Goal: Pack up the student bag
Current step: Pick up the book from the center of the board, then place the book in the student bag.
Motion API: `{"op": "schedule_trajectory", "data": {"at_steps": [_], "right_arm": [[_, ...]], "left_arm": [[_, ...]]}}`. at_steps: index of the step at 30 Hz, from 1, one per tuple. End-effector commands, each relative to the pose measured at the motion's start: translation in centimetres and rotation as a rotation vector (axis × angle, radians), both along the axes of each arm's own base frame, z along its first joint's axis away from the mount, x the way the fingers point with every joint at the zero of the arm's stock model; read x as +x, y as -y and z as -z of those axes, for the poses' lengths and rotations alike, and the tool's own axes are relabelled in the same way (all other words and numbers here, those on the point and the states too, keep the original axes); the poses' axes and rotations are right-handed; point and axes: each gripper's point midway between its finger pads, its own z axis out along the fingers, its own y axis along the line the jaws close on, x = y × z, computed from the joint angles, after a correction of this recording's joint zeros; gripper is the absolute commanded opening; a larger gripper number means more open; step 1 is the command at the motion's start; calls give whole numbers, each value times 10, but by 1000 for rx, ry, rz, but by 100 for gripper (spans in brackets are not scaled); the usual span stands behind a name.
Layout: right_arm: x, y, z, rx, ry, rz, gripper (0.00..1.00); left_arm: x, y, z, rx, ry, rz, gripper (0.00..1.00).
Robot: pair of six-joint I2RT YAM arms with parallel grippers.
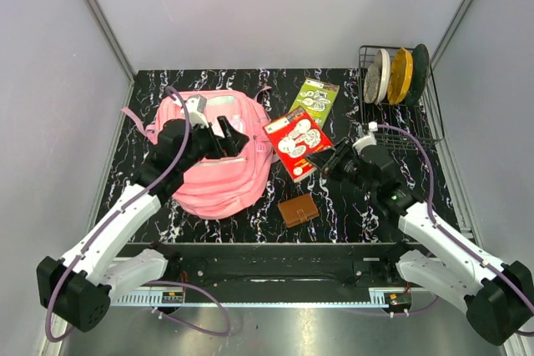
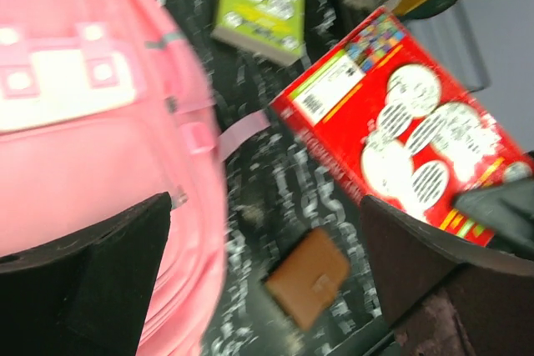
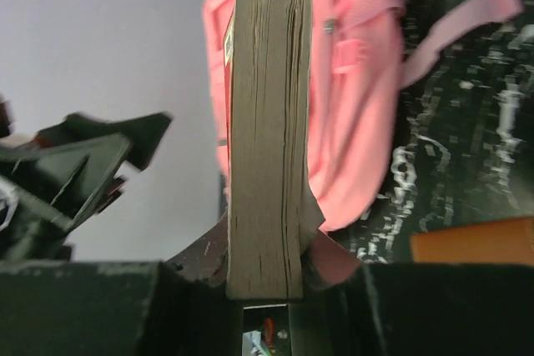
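The pink student bag (image 1: pixel 221 168) lies on the left of the black marbled table, also filling the left of the left wrist view as the student bag (image 2: pixel 83 122). My left gripper (image 1: pixel 225 135) hovers above it, open and empty; its fingers (image 2: pixel 108 264) stand wide apart. My right gripper (image 1: pixel 327 158) is shut on the lower right edge of a red picture book (image 1: pixel 296 141). The right wrist view shows the book's page edge (image 3: pixel 265 122) clamped upright between the jaws of the right gripper (image 3: pixel 265 264), with the bag (image 3: pixel 350 106) behind.
A green book (image 1: pixel 315 99) lies behind the red one. A brown wallet (image 1: pixel 298 210) sits near the table's front edge. A wire rack (image 1: pixel 417 118) with upright discs stands at the back right. Grey walls close in on both sides.
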Motion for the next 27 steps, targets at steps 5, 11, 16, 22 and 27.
{"op": "schedule_trajectory", "data": {"at_steps": [5,11,16,22,27], "right_arm": [[12,29,23,-109,-52,151,0],[15,38,22,-118,-55,171,0],[12,45,22,-101,-59,194,0],[12,58,21,-124,-52,245,0],[14,56,24,-135,-65,237,0]], "left_arm": [[-47,-33,77,469,-240,195,99],[-58,-1,98,669,-221,312,99],[-67,4,135,831,-302,363,99],[-61,-9,151,926,-316,310,96],[-50,-13,154,977,-316,263,86]]}}
